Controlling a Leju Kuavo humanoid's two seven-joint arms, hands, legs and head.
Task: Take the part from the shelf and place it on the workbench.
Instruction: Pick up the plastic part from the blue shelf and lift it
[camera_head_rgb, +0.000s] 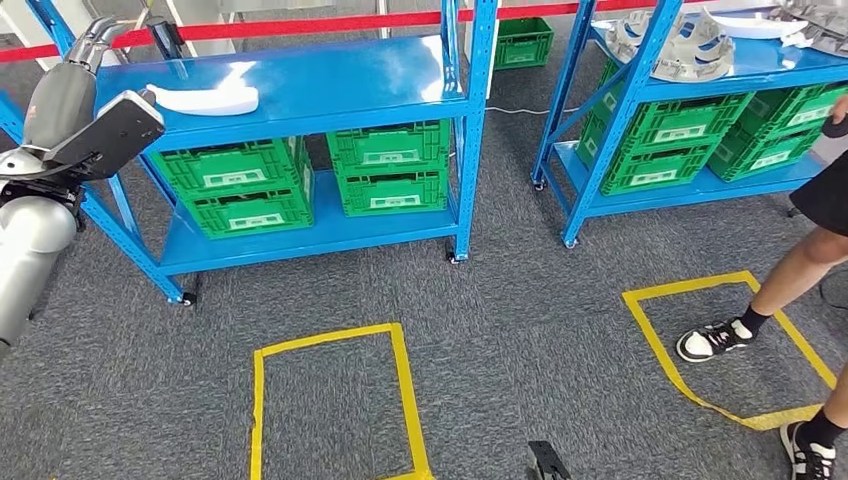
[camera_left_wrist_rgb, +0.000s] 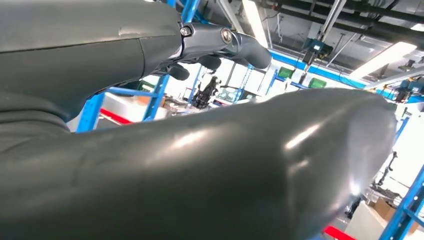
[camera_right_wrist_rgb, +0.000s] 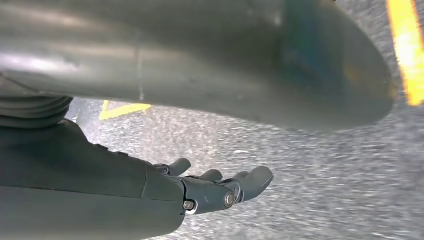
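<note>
A white curved part (camera_head_rgb: 205, 98) lies on the top board of the left blue shelf (camera_head_rgb: 330, 85). My left hand (camera_head_rgb: 68, 85) is raised at the shelf's left end, its fingers (camera_head_rgb: 95, 35) pointing up, a short way left of the part and not touching it. In the left wrist view the left hand (camera_left_wrist_rgb: 200, 150) holds nothing, with its fingers (camera_left_wrist_rgb: 220, 42) stretched out above the thick thumb. My right hand (camera_right_wrist_rgb: 150, 192) hangs over the grey carpet, its fingers (camera_right_wrist_rgb: 250, 182) apart and empty.
Green crates (camera_head_rgb: 250, 185) fill the shelf's lower levels. A second blue shelf (camera_head_rgb: 690, 120) at the right carries grey-white parts (camera_head_rgb: 670, 45) and more crates. A person's legs (camera_head_rgb: 790, 280) stand at the right, by a yellow taped outline (camera_head_rgb: 700, 340). Another outline (camera_head_rgb: 330, 400) marks the carpet ahead.
</note>
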